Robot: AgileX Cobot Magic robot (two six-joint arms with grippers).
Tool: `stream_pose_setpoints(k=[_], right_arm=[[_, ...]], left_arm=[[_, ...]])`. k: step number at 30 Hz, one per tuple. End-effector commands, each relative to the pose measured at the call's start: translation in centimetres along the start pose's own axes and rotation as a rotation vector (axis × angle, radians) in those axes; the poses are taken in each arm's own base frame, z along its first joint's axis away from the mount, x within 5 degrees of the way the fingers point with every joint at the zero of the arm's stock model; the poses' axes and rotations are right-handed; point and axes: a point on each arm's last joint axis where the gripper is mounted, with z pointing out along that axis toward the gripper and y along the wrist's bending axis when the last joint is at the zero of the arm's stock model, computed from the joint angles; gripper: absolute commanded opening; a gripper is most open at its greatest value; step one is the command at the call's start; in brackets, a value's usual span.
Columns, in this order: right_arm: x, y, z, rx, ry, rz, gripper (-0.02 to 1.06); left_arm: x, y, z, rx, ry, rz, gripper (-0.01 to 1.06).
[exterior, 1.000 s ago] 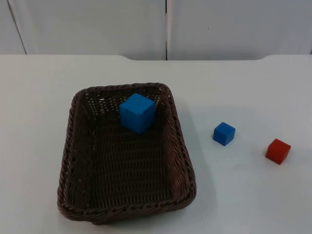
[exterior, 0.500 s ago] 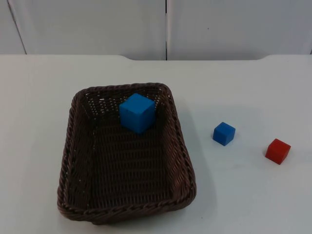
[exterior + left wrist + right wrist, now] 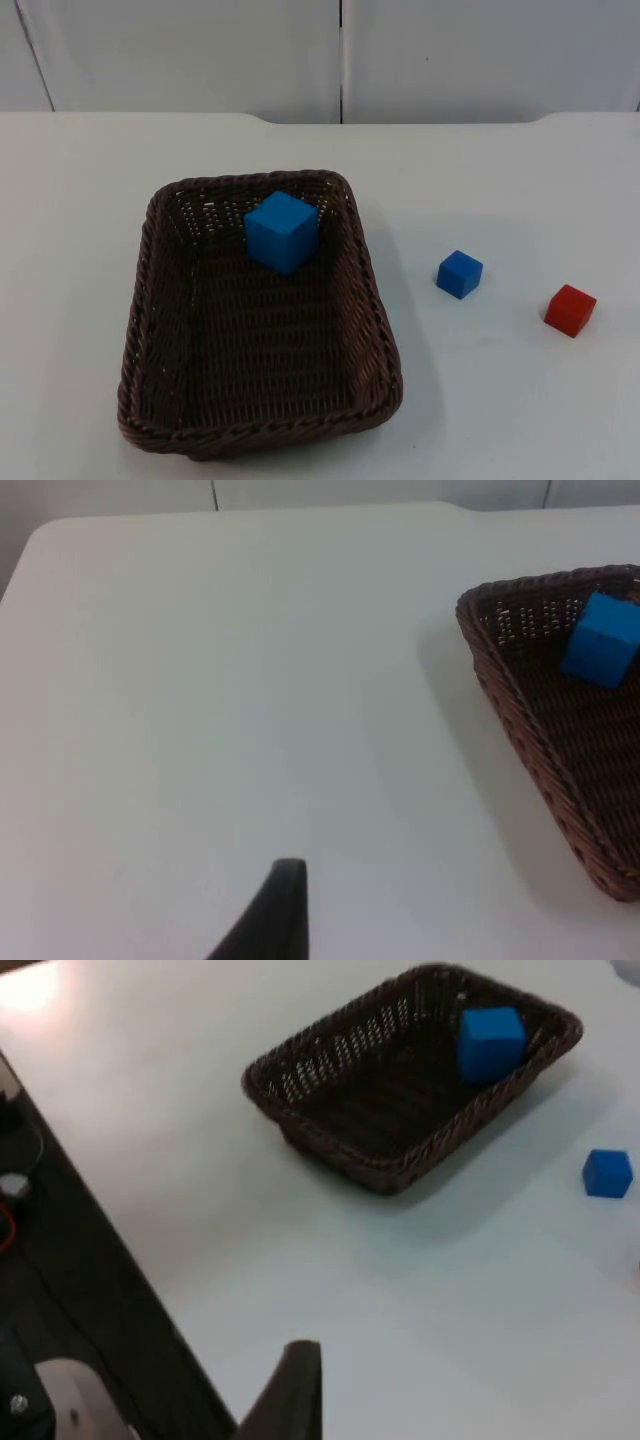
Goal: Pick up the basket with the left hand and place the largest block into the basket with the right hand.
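Left of centre in the top view, we are seeing the brown wicker basket (image 3: 160, 330) sitting flat on the white table (image 3: 500, 160). Its long axis is running from the lower edge of the frame up toward the partition wall (image 3: 200, 50), leaning slightly, with the narrower far end pointing up and a little right. The large blue block (image 3: 282, 231) is lying inside the basket at that far end, close against the far wall and nearer the right-hand corner, with one corner turned toward the camera.

Right of the basket we are seeing the small blue block (image 3: 459, 274) on the table, well apart from the rim, and further right and slightly lower the red block (image 3: 570, 310), apart from the blue one.

We are finding the left gripper (image 3: 262, 920) over bare table, well away from the basket's corner; one dark fingertip is showing, so we cannot tell how wide it is standing. We are finding the right gripper (image 3: 290, 1390) likewise above the table near its edge, well off from the basket, again one fingertip showing, spread not readable. Neither is touching or holding anything. The left arm is waiting back from the work; the right arm is moving.
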Motion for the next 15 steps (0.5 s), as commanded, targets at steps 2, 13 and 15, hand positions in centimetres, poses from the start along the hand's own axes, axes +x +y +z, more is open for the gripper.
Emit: stream_pose_setpoints(k=[2,13,15], right_arm=[[-0.04,0.19,0.14,-0.021,-0.018,-0.020,0.88],[-0.04,0.18,0.14,-0.019,-0.018,-0.020,0.88],[-0.04,0.18,0.14,-0.019,-0.018,-0.020,0.88]], left_arm=[[0.07,0.02,0.04,-0.002,-0.003,0.001,1.05],[0.08,-0.15,0.03,0.017,-0.003,0.016,1.05],[0.08,-0.15,0.03,0.017,-0.003,0.016,1.05]])
